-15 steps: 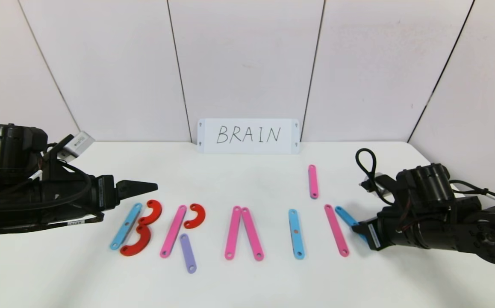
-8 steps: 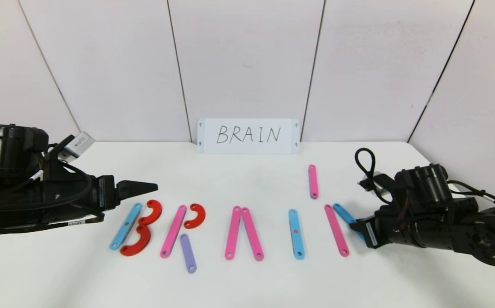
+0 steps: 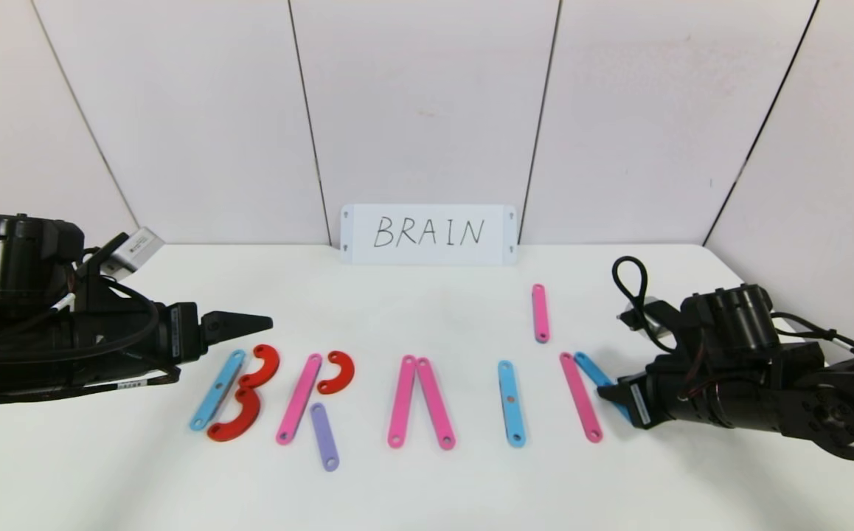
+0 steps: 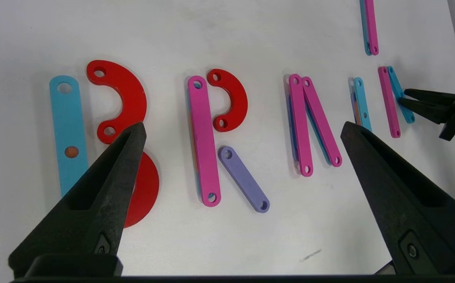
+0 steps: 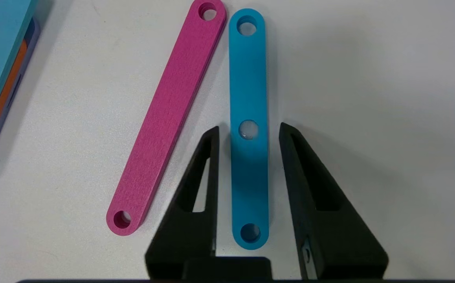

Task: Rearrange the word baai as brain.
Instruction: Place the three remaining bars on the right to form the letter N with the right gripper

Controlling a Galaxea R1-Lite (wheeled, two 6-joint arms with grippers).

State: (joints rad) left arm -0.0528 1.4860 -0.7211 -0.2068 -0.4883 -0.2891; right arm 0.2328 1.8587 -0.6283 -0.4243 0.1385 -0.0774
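Flat-piece letters lie in a row on the white table. B is a blue bar [image 3: 217, 389] with two red curves [image 3: 261, 366]. R is a pink bar [image 3: 299, 398], a red curve [image 3: 338, 371] and a purple bar [image 3: 323, 436]. Two pink bars [image 3: 402, 400] meet at the top. A lone blue bar [image 3: 511, 403] follows. At the right lie a pink bar [image 3: 580, 397] and a sky-blue bar [image 3: 591, 370]. My right gripper [image 3: 608, 393] is low and open, its fingers [image 5: 208, 157] on either side of that sky-blue bar [image 5: 248, 98], small gaps showing. My left gripper [image 3: 265, 321] is wide open [image 4: 242, 127] above the B.
A white card [image 3: 429, 234] handwritten BRAIN stands at the back wall. A spare pink bar [image 3: 540, 313] lies behind the row, right of centre. The table's right edge is near my right arm.
My right gripper has edged a little to the left along the sky-blue bar. The left arm and the other pieces have not moved.
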